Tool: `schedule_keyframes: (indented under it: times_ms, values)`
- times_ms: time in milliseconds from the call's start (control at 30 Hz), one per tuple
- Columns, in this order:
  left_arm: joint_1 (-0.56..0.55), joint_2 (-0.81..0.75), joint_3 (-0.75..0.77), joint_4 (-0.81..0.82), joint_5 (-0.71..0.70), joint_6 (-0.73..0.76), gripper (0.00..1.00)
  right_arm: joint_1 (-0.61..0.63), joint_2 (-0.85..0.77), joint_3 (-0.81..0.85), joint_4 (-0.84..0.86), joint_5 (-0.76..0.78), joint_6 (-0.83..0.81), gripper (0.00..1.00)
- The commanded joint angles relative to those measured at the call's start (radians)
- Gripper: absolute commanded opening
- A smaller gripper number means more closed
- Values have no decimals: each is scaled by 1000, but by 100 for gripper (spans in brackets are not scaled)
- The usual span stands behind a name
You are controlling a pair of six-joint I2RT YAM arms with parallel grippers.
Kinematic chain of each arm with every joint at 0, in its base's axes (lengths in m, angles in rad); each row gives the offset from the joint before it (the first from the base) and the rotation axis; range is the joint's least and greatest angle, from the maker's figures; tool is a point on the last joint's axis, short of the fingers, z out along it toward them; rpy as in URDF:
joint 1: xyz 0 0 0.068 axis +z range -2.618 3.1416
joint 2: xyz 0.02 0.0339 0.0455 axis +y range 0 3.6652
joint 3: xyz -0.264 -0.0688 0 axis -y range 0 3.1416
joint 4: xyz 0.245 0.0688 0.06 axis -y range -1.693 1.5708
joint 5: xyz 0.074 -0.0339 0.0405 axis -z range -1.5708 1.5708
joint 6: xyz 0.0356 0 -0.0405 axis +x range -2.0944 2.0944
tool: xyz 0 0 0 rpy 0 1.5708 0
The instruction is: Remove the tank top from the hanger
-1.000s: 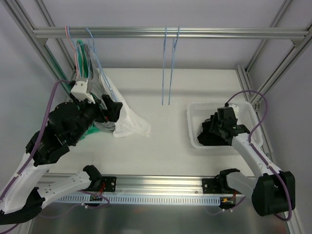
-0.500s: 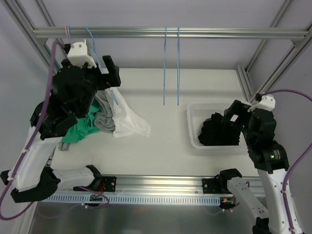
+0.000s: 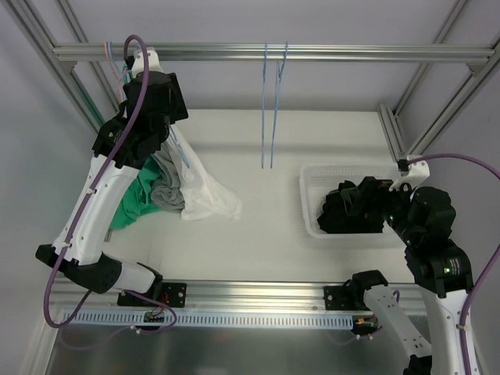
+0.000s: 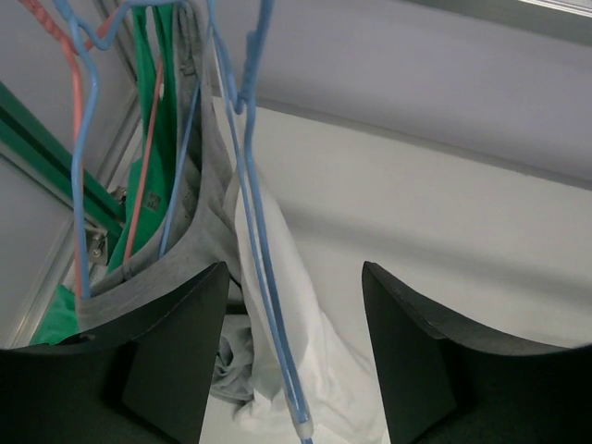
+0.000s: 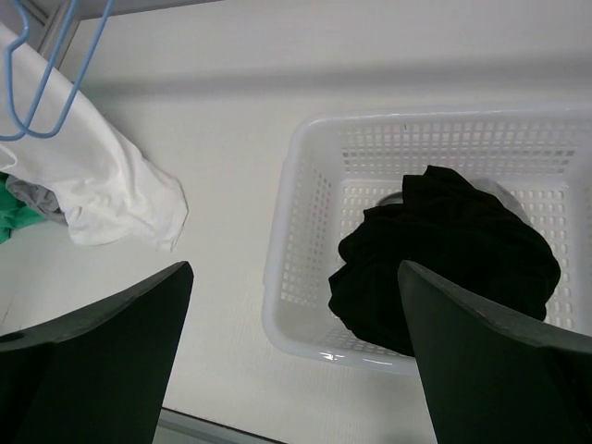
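Observation:
A white tank top (image 4: 327, 374) hangs on a blue wire hanger (image 4: 264, 277) at the left end of the rail (image 3: 351, 53), and its lower part is heaped on the table (image 3: 209, 199). My left gripper (image 4: 296, 361) is raised beside the rail. It is open, with one finger on each side of that hanger wire and the white cloth, and neither finger visibly touches them. My right gripper (image 5: 296, 370) is wide open and empty, high above the white basket (image 5: 296, 231).
Grey (image 4: 199, 231) and green (image 4: 153, 166) garments hang on further hangers just left of the white one, against the frame post. Two bare blue hangers (image 3: 269, 109) hang mid-rail. A black garment (image 3: 351, 209) lies in the basket (image 3: 312, 223) at the right.
My left arm moved closer to the rail and its jaws narrowed somewhat. My right gripper opened, left the black garment in the basket and lifted away.

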Motion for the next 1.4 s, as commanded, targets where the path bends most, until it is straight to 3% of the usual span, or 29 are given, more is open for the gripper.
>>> schedule_keyframes:
  times_ms: [0,167,267,300,367,400,433,900,1200,1367]
  values:
    - [43,4,-9,1,28,-49,60,-4,-14,9,19,-76,-24,100]
    - [80,3,-54,4,29,-86,54,-2,-18,-8,20,-73,-30,99]
    - [87,3,-65,4,36,-92,42,-4,-17,-10,22,-73,-33,100]
    - [87,9,-59,4,40,-91,30,-4,-17,-8,23,-76,-33,99]
    - [87,15,-49,4,54,-83,18,-4,-18,-10,26,-80,-31,100]
    - [87,20,-39,4,77,-81,2,-4,-20,-11,29,-84,-33,99]
    - [87,23,-29,3,88,-74,0,-4,-21,-14,34,-89,-33,100]
    - [86,-38,112,6,397,43,0,-4,-15,-48,77,-158,-10,99]
    - [87,-83,106,29,457,51,0,-2,-69,-109,244,-411,18,100]
    - [86,-123,46,30,500,31,0,-4,-74,-97,244,-432,18,99]
